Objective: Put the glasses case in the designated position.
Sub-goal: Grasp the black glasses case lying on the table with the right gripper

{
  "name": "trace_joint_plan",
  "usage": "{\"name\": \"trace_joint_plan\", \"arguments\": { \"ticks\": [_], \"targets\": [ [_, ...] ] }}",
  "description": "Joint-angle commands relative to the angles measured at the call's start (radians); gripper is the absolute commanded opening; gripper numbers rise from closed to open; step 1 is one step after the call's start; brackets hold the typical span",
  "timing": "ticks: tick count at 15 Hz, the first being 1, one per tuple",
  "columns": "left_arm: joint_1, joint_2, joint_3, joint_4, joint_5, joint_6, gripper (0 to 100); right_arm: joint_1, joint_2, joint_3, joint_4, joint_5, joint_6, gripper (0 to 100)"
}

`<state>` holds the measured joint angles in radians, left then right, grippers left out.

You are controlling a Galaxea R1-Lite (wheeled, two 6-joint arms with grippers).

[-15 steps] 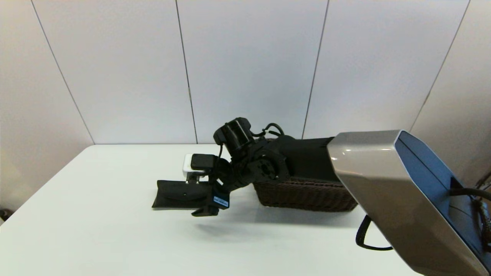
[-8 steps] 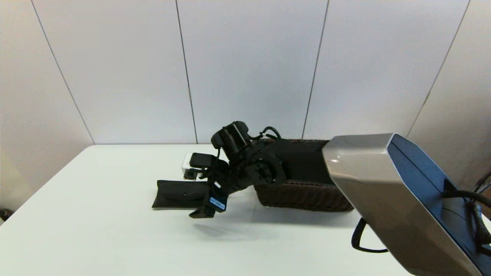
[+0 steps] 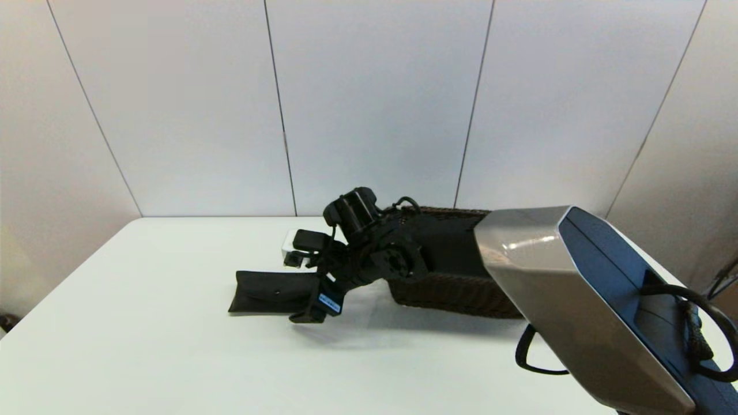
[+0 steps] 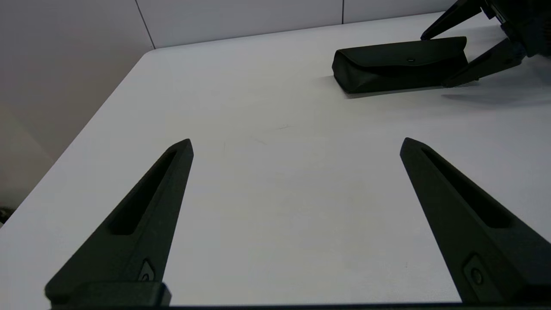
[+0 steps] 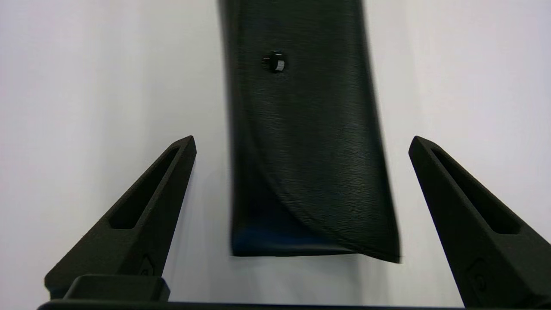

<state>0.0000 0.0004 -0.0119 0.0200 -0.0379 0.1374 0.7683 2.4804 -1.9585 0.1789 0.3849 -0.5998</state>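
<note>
The right arm covers much of the woven basket (image 3: 455,291) in the head view, so only its front wall and a strip of the back rim show, and what lies inside cannot be told; the small white and black piece at the wrist is part of the right gripper; the left arm itself is out of the head view. The glasses case (image 3: 271,292) lies flat on the white counter (image 3: 144,346), left of the basket and well apart from the counter's edges, its flap up with the snap button (image 5: 274,63) showing; its far end is cut off in the right wrist view, and its right end is masked by the wrist in the head view. The right pincer (image 5: 301,142) is at that right end, fingers spread wide apart on either side of the case, not touching it so far as shows; one fingertip (image 3: 302,317) sits low near the counter. The left pincer (image 4: 297,144) hovers low over bare counter, fingers likewise wide apart, the case well beyond them; broad open counter lies in front and to the left of the case.
</note>
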Motion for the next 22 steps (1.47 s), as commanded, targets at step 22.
{"name": "trace_joint_plan", "arguments": {
  "ticks": [22],
  "targets": [
    [0.000,0.001,0.000,0.000,0.001,0.001,100,0.026,0.018,-0.003,-0.056,0.000,0.000,100]
  ]
}}
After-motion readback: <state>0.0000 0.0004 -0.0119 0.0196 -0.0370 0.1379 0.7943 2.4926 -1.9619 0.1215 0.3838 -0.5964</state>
